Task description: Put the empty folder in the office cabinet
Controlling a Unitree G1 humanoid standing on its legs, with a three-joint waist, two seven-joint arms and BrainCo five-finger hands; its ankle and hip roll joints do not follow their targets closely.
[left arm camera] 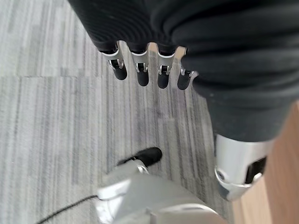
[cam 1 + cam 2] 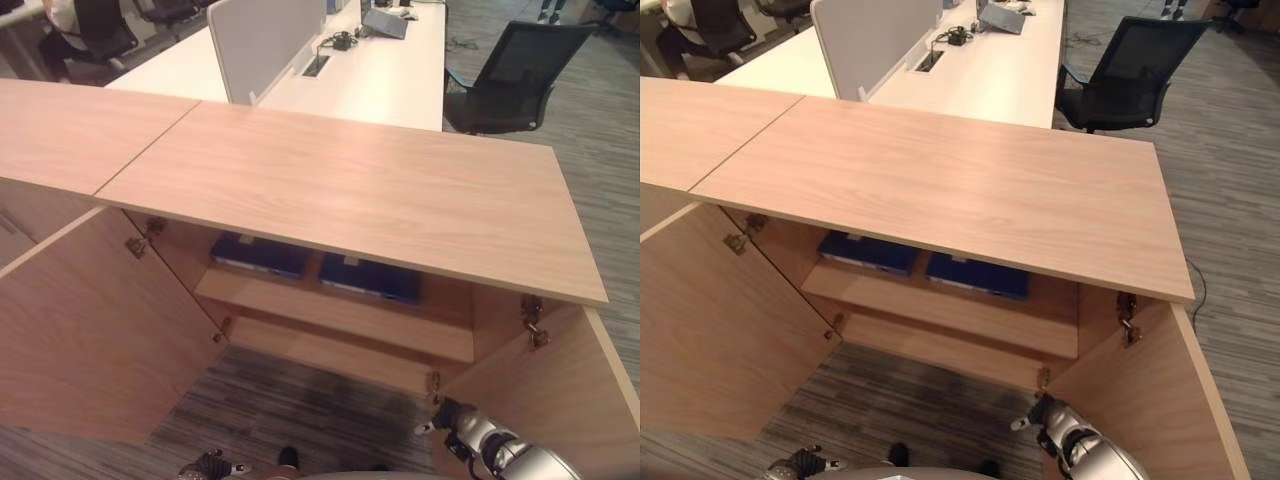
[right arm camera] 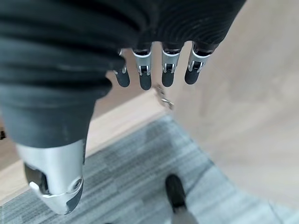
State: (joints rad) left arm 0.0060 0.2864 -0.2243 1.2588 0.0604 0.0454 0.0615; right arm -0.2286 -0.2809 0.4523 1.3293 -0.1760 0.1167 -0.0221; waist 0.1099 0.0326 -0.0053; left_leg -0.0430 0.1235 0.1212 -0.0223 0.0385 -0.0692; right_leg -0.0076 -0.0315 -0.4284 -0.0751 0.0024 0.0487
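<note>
Two blue folders (image 2: pixel 260 255) (image 2: pixel 370 278) are counted on the shelf (image 2: pixel 330 312) of one cabinet (image 2: pixel 350 190), which has two doors (image 2: pixel 90 330) (image 2: pixel 560 390) swung open. One desk (image 2: pixel 370 70) is seen behind, with one divider (image 2: pixel 260 40) and three chairs (image 2: pixel 515 70) (image 2: pixel 100 30) (image 2: pixel 170 10) around it.

A wooden cabinet (image 2: pixel 350 190) spans the middle of the frame, its bare top running from the left edge to the right. Both doors stand open. On the shelf (image 2: pixel 330 305) under the top, centre frame, two dark blue folders lie flat side by side: the left folder (image 2: pixel 258 254) and the right folder (image 2: pixel 370 278), near each other. Grey striped carpet (image 2: pixel 290 405) fills the lower centre.
</note>
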